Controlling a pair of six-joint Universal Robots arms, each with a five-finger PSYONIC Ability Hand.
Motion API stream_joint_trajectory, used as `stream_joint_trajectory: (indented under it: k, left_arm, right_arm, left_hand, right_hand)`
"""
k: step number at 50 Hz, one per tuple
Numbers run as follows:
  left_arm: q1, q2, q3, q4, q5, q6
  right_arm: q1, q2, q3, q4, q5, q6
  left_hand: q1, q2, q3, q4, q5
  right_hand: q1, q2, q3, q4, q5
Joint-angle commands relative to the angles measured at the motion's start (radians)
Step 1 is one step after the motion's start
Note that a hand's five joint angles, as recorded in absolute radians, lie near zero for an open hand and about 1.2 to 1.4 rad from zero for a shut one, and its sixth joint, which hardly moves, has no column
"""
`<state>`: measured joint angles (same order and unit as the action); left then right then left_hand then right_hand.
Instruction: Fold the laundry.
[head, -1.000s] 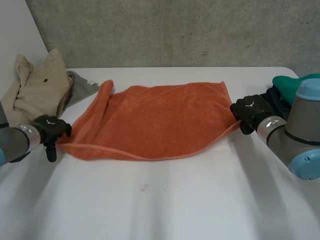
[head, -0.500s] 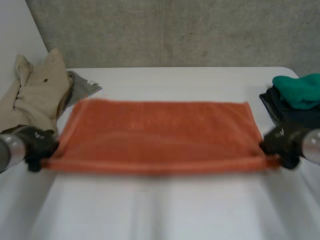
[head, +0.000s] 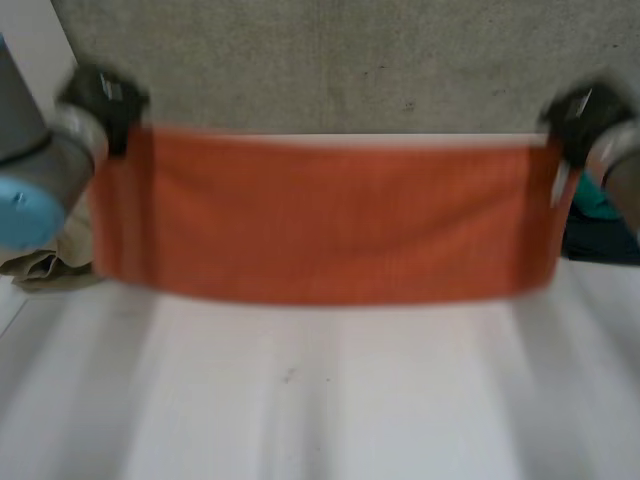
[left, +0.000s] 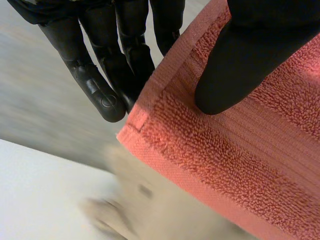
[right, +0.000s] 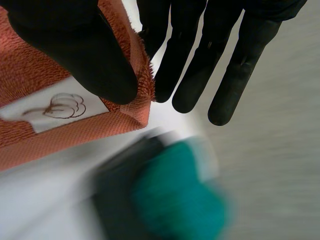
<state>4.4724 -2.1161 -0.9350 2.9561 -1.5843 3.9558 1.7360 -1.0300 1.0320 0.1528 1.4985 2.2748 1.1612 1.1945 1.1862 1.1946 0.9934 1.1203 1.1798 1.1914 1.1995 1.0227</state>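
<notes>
The orange terry towel (head: 330, 215) hangs stretched as a wide rectangle above the white table (head: 320, 410), held by its two upper corners. The left hand (head: 100, 100) pinches one hemmed corner, its thumb pressed onto the looped pile and its straight fingers (left: 100, 90) behind the cloth. The right hand (head: 578, 115) pinches the other corner likewise, thumb beside a white sewn label (right: 60, 107) bearing a drawn outline. Beyond its fingertips a green cloth (right: 175, 200) lies on a dark folded pile (right: 112, 192). A beige garment (head: 40, 265) lies under the left hand.
</notes>
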Motion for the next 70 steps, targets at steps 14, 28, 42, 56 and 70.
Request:
stream_joint_trajectory:
  k: [14, 28, 42, 56, 70]
  left_arm:
    - [0.042, 0.028, 0.263, 0.425, -0.033, -0.274]
    - [0.024, -0.093, -0.1, 0.494, 0.029, -0.283]
    - [0.051, 0.011, -0.478, 0.316, 0.04, -0.033]
    - [0.286, 0.373, -0.835, -0.143, 0.223, 0.339]
    - [0.105, 0.075, -0.455, 0.0, 0.126, 0.131]
  right_arm:
    - [-0.013, -0.098, -0.099, -0.536, -0.007, 0.259]
    - [0.022, 0.031, 0.109, -0.486, -0.066, 0.249]
    - [-0.039, 0.076, 0.282, -0.109, -0.064, 0.042]
    - [-0.228, -0.311, 0.602, 0.262, -0.141, -0.356]
    - [-0.092, -0.01, 0.381, -0.131, -0.09, -0.04]
  left_hand:
    - [0.235, 0.202, 0.21, 0.202, 0.228]
    - [0.235, 0.202, 0.21, 0.202, 0.228]
    - [0.235, 0.202, 0.21, 0.202, 0.228]
    - [0.235, 0.202, 0.21, 0.202, 0.228]
    - [0.235, 0.202, 0.21, 0.202, 0.228]
  right_hand:
    - [0.276, 0.217, 0.205, 0.197, 0.199]
    - [0.276, 0.217, 0.205, 0.197, 0.199]
    - [0.276, 0.217, 0.205, 0.197, 0.199]
    - [0.276, 0.217, 0.205, 0.197, 0.199]
    - [0.276, 0.217, 0.205, 0.197, 0.199]
